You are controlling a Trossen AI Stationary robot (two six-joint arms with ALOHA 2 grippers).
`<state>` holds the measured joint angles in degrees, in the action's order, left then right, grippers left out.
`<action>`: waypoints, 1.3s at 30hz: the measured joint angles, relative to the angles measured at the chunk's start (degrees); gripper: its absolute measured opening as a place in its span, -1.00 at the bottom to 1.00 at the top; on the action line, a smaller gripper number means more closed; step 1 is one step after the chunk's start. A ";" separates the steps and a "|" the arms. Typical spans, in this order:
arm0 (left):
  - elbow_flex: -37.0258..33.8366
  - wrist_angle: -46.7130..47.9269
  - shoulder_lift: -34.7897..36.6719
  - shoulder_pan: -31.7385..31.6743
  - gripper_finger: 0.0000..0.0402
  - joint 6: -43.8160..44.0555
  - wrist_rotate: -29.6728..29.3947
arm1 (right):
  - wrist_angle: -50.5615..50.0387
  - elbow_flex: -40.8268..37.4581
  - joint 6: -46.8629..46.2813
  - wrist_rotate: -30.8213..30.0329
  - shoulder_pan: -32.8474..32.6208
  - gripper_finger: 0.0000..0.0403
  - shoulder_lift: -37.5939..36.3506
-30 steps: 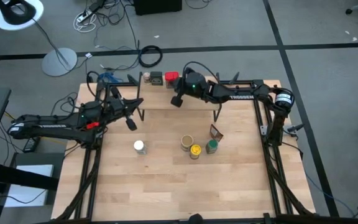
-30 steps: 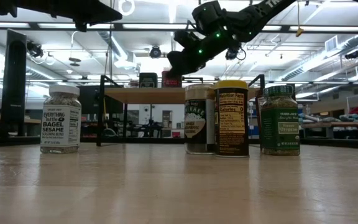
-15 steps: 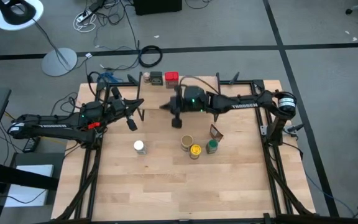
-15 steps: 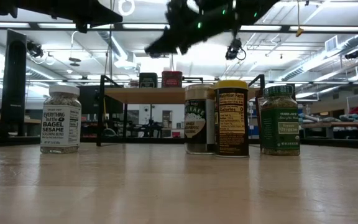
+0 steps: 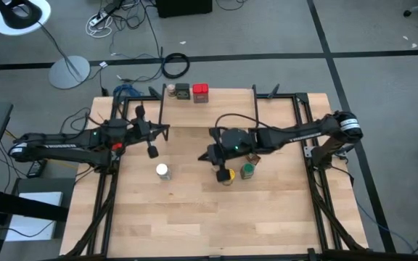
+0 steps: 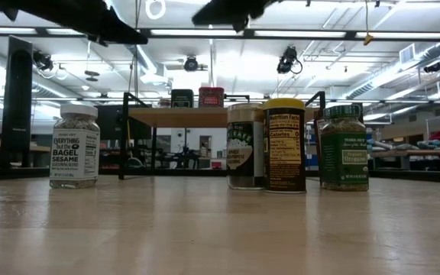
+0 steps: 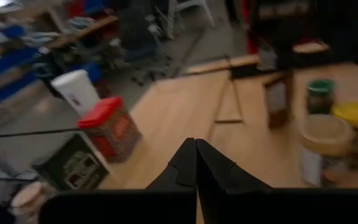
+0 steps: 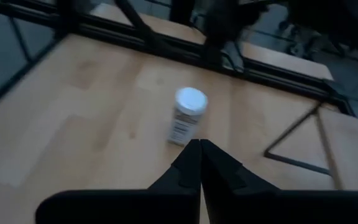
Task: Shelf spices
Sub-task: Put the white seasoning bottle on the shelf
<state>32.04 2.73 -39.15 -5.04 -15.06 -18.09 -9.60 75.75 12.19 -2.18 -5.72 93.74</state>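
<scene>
Three spices (image 5: 187,90) were already set on the shelf (image 5: 231,109) — four jars (image 6: 285,145) stood on the table. Both the left gripper (image 5: 152,150) and right gripper (image 5: 222,174) were empty, fingers closed. Rigid, light, smooth-sided jars were judged best gripped mid-body.

Open tabletop (image 5: 194,210): the whole near half, plus the gap between the white-lidded jar (image 5: 162,171) and the yellow-lidded jar (image 5: 228,176). Obstructions: the green jar (image 5: 247,170) just beside the yellow-lidded one, and the right gripper (image 5: 220,171) high over that cluster.
</scene>
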 joint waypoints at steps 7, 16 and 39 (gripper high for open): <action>5.54 9.29 -3.14 0.22 -0.97 2.03 1.07 | -5.16 0.00 -0.65 -13.20 -4.44 -0.79 -4.99; 5.56 14.50 -7.45 0.22 -0.97 1.80 4.85 | -10.03 0.02 -9.26 -15.60 -8.13 -0.11 -7.39; 18.36 46.95 -17.39 14.38 0.14 30.94 3.95 | -11.02 0.00 -8.38 -19.78 -13.29 0.59 -5.77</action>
<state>50.40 49.68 -56.54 9.34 15.87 -14.14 -20.62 75.75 3.82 -21.96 -19.00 87.96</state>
